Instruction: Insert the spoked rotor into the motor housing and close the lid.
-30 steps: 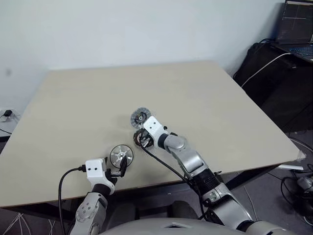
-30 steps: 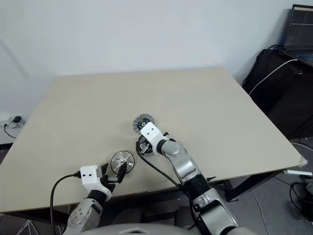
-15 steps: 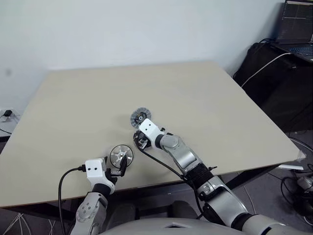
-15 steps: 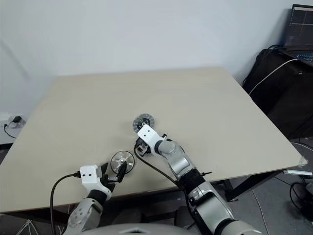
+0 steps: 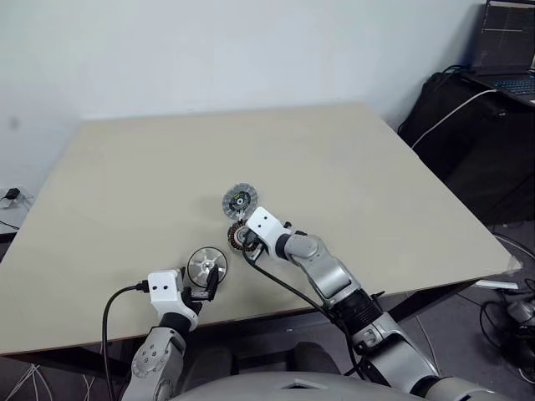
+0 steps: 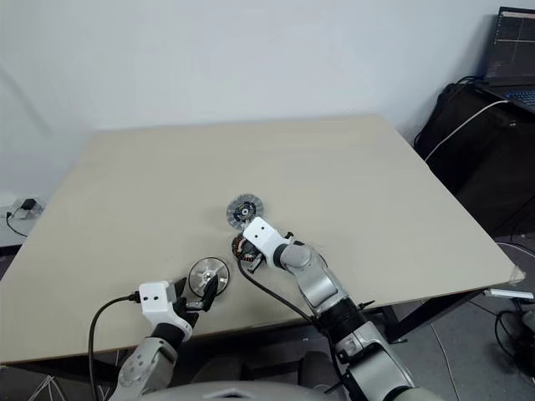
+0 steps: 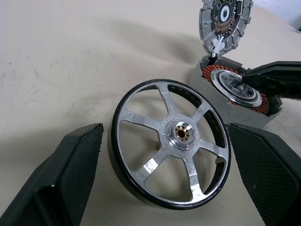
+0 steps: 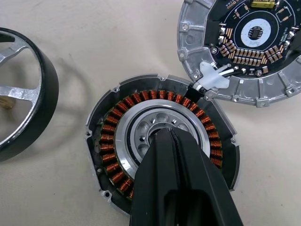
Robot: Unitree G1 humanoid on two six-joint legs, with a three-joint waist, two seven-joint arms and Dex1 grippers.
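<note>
Jaws of the left gripper point(image 7: 164, 174) are being held wide around the spoked rotor point(image 7: 170, 141), apparently readying a grasp. On the bench point(image 5: 351, 167), the motor housing point(image 8: 162, 141) is being steadied by the pinched-shut right gripper point(image 8: 171, 139) at its hub; the lid point(image 8: 244, 47) is lying open, touching its rim.

My beige table point(image 5: 351, 167) is carrying three parts near its front edge. The spoked rotor point(image 5: 206, 265) is sitting tilted closest to me. The motor housing point(image 8: 160, 141) is sitting just beyond it, and the lid point(image 5: 239, 201) is lying flat, touching the housing's far rim.
</note>
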